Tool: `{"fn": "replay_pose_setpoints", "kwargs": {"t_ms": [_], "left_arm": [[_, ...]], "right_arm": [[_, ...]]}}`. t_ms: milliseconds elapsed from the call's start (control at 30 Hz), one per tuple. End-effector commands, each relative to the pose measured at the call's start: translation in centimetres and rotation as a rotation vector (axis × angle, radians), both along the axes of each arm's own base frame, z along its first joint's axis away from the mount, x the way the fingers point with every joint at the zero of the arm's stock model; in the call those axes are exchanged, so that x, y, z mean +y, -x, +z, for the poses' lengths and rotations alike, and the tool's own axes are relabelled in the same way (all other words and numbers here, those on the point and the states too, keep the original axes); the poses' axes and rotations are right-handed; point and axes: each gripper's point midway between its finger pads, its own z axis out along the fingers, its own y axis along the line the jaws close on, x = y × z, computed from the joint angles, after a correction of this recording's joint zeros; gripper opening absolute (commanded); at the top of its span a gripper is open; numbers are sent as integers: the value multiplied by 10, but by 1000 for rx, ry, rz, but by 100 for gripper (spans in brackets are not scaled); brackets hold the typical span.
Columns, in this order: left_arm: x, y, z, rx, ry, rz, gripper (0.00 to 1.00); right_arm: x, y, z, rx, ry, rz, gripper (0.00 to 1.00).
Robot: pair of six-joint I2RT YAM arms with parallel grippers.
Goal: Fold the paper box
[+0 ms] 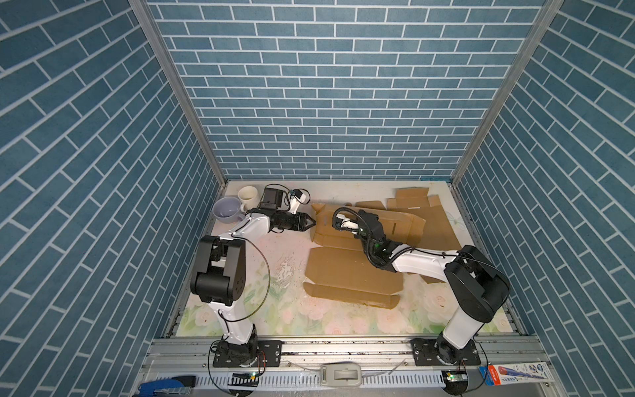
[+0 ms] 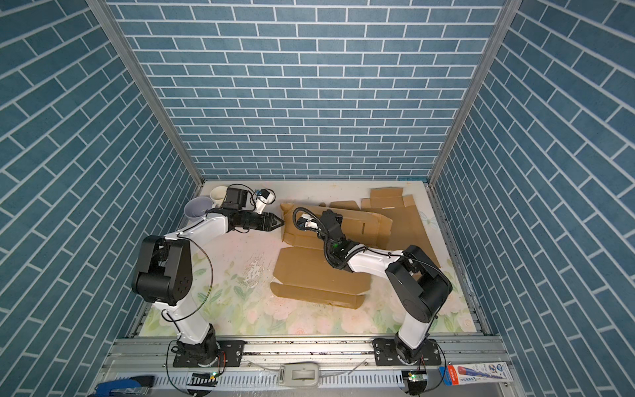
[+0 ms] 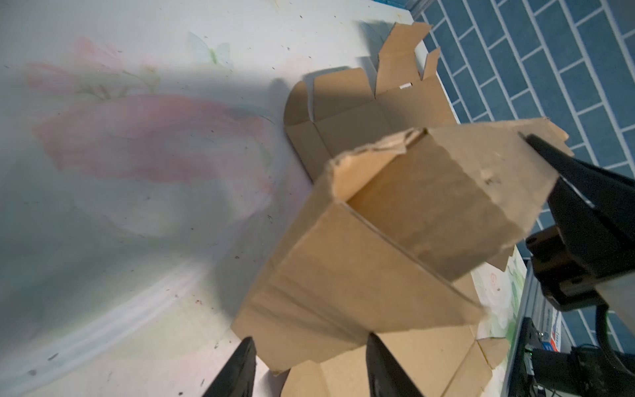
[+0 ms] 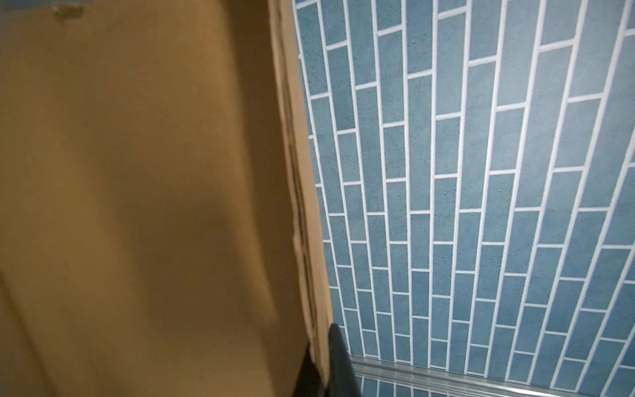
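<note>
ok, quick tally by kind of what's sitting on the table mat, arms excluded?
Cups: 2 (lavender cup, cream mug)
Cardboard box blanks: 2, as far as shows (blank being folded, flat blank behind it)
Total: 4

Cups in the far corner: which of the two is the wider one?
The lavender cup, broad and bowl-like, standing nearer the front of the table. The cream mug just behind it is clearly narrower.
</note>
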Motion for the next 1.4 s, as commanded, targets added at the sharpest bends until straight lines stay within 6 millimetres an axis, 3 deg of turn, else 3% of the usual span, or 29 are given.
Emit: {"fn": "replay_pose_setpoints", "kwargs": {"t_ms": [0,167,233,500,600,700,800,1033,1167,1367], "left_arm": [[8,5,4,-26,-16,-12,51],[53,-15,47,-94,58,98,51],[66,-23,54,-119,47,125,51],[89,-75,11,-97,-41,286,58],[69,-83,11,-121,6,253,59],[36,-73,1,-133,-37,137,62],[15,-59,-7,-110,-24,64,63],[7,-16,-1,-84,-37,31,61],[-15,8,-20,-75,-83,14,61],[-20,13,-43,-20,-75,50,61]], "right_arm": [[1,7,17,-45,-33,37,0],[-2,11,15,-40,-27,46,0],[-3,10,15,-40,-27,45,0],[-2,11,20,-51,-44,55,0],[-2,12,21,-51,-45,62,0],[-2,10,21,-53,-40,56,0],[-4,8,21,-56,-32,48,0],[-9,7,25,-67,0,18,0],[-7,9,17,-54,12,12,0],[-1,16,3,-38,27,10,0]]}}
